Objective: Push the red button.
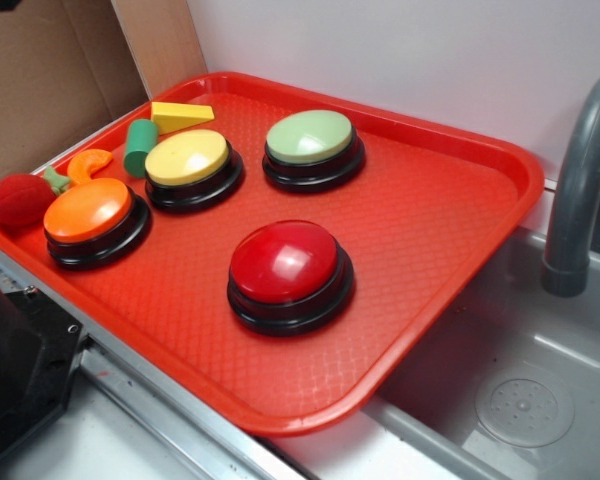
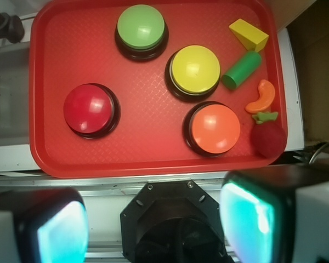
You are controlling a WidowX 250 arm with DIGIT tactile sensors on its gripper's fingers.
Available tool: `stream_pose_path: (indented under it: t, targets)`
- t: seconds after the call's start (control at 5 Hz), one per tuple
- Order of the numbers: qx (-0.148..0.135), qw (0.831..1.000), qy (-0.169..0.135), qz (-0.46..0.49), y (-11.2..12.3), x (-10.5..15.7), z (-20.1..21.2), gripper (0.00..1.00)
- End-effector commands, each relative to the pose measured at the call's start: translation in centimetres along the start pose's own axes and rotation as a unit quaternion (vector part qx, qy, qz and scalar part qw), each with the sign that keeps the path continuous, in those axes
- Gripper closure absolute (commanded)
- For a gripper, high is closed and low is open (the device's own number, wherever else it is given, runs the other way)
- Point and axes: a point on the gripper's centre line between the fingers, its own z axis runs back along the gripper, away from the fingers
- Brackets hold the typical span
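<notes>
No readable text, labels, brands or numbers in either view. Glossy red dome button on black round base (image 1: 285, 262): blank cap. Red textured plastic tray (image 1: 435, 215): only an embossed diamond pattern, no markings.

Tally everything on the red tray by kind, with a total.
Dome buttons: 4: red button, orange, yellow, green
Yellow wedge block: 1
Green cylinder: 1
Orange curved slice: 1
Fuzzy red ball: 1
Total: 8
</notes>
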Motion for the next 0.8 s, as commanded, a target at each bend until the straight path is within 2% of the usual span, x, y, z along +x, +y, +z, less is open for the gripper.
stream_pose_path:
  t: [0.0,0.2,0.4,0.6]
  targets:
    - [0.000,1.000,0.000,0.000,0.0,0.0,0.0,0.00]
    - [0.034,0.991,0.001,-0.128,-2.7,4.0,-4.6,0.00]
    - [0.051,0.966,-0.023,-0.252,-4.3,6.4,-6.9,0.00]
    - [0.051,0.927,-0.021,-0.371,-6.2,6.9,-9.9,0.00]
